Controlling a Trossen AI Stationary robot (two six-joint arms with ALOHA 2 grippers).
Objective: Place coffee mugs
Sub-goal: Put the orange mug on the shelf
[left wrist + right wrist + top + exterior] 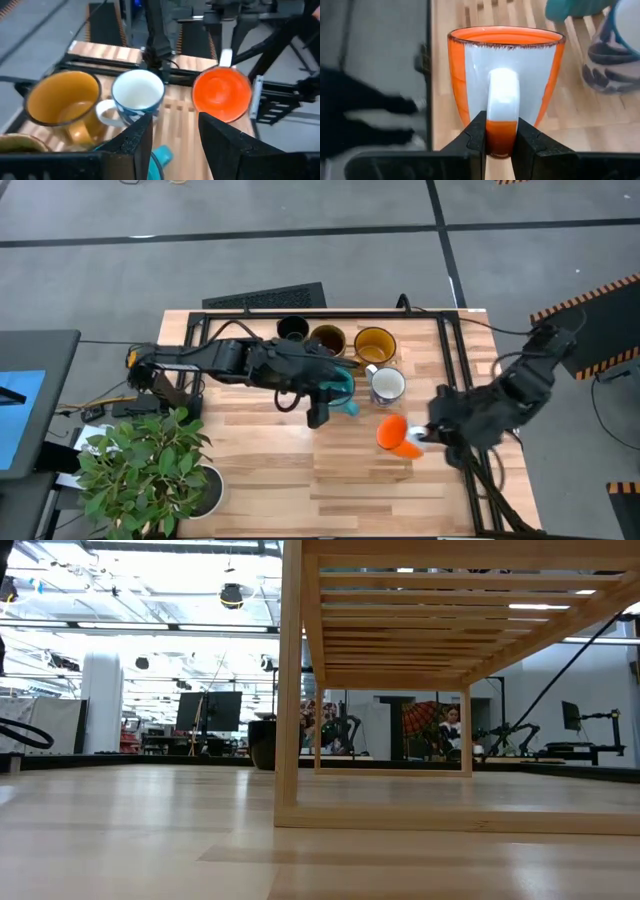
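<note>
In the high view the black mug, brown mug and mustard-yellow mug stand upright in a row by the far edge. The white mug stands just nearer. My left gripper is open above the teal-blue mug. A teal part shows between its fingers; I cannot tell whether they touch it. My right gripper is shut on the orange mug. The low view shows no mug and no gripper. My right gripper pinches the orange mug's white handle at its orange lower end between its two fingers. The fingers come from the table's right side, across the handle. The mug is tipped, with its mouth facing the left arm.
A potted plant fills the near left corner. Black frame rails run along the far and right sides of the wooden top. A dark flat board lies beyond the far edge. A wooden slatted stand fills the low view.
</note>
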